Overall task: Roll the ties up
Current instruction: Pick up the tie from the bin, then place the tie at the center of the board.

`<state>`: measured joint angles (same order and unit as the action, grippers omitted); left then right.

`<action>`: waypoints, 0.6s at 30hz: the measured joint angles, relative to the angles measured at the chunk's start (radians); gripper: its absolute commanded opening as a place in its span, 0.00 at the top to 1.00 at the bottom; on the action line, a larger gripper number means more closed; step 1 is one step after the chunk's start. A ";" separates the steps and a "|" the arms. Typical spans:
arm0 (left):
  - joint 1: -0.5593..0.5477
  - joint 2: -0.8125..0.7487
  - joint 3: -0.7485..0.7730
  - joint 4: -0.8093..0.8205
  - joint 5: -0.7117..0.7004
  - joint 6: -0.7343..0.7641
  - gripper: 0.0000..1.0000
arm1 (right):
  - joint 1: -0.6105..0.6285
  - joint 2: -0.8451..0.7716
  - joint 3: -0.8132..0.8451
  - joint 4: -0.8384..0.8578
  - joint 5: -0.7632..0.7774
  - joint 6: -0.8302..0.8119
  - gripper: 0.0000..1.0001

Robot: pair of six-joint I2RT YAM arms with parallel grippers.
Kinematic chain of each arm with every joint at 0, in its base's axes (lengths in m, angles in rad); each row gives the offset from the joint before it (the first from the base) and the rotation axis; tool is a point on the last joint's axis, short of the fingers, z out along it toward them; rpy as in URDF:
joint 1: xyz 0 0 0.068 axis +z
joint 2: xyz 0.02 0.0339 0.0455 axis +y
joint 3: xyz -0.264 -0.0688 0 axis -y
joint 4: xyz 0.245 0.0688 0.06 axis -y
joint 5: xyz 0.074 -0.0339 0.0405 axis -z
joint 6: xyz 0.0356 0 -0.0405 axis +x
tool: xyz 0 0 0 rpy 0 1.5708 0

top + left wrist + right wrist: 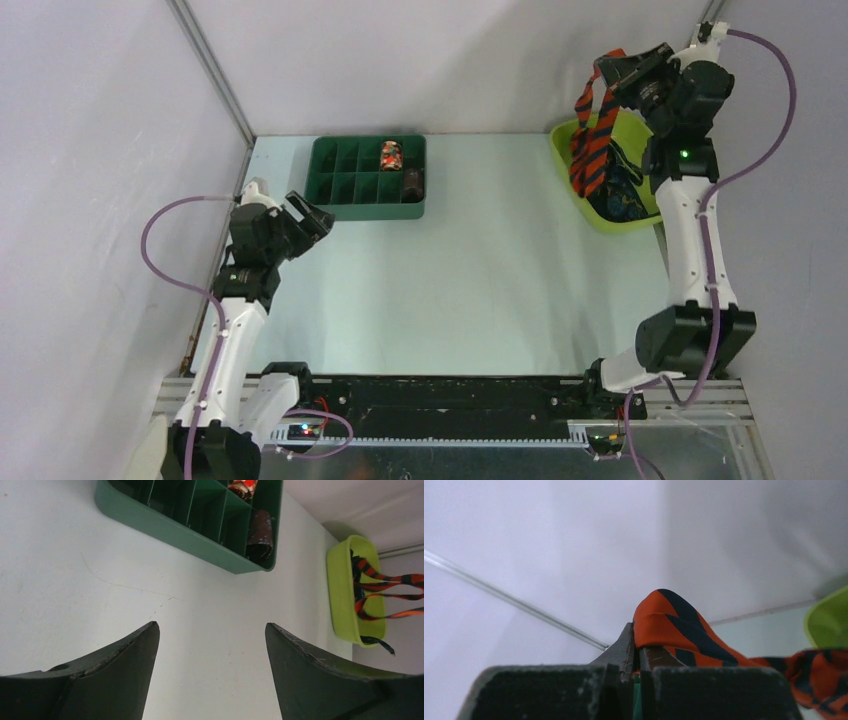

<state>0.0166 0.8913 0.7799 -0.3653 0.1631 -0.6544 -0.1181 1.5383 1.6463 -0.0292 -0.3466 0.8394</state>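
Right gripper (pixel 610 68) clamped on striped tie (pixel 590 145) hanging over lime bin (pixel 563 150), far right; left gripper (pixel 310 215) jaws apart near green tray (pixel 365 210).

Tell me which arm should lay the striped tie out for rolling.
Likely right. The right gripper is shut on the red-orange tie, hanging over the lime bin. The left gripper is open and empty beside the green tray.

Striped tie (pixel 598 145): lower end visible over lime bin (pixel 628 125), table (pixel 480 280) far-right corner; green tray (pixel 190 535) cropped at top, left wrist view.
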 measured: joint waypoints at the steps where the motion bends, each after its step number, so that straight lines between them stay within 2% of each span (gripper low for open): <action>1: 0.000 -0.008 0.000 0.005 0.004 0.000 0.17 | 0.010 -0.029 0.000 -0.016 -0.002 -0.011 1.00; 6: 0.000 -0.027 -0.005 0.035 0.028 -0.001 0.18 | 0.069 -0.141 -0.034 -0.069 -0.018 -0.047 1.00; 11: 0.000 -0.029 -0.045 0.050 0.042 -0.002 0.13 | 0.208 -0.227 -0.146 -0.129 -0.024 -0.093 0.99; 13: 0.000 -0.030 -0.059 0.050 0.047 -0.003 0.11 | 0.269 -0.254 -0.202 -0.159 -0.019 -0.111 0.84; 14: 0.000 -0.031 -0.065 0.050 0.050 -0.004 0.10 | 0.304 -0.272 -0.239 -0.173 -0.007 -0.121 0.65; 15: 0.000 -0.031 -0.069 0.050 0.051 -0.006 0.08 | 0.339 -0.291 -0.280 -0.193 0.013 -0.132 0.51; 18: 0.000 -0.031 -0.076 0.053 0.053 -0.012 0.06 | 0.426 -0.341 -0.389 -0.267 0.069 -0.170 0.36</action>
<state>0.0166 0.8608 0.7036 -0.3119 0.2161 -0.6666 0.3077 1.1973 1.2575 -0.2958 -0.2779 0.6697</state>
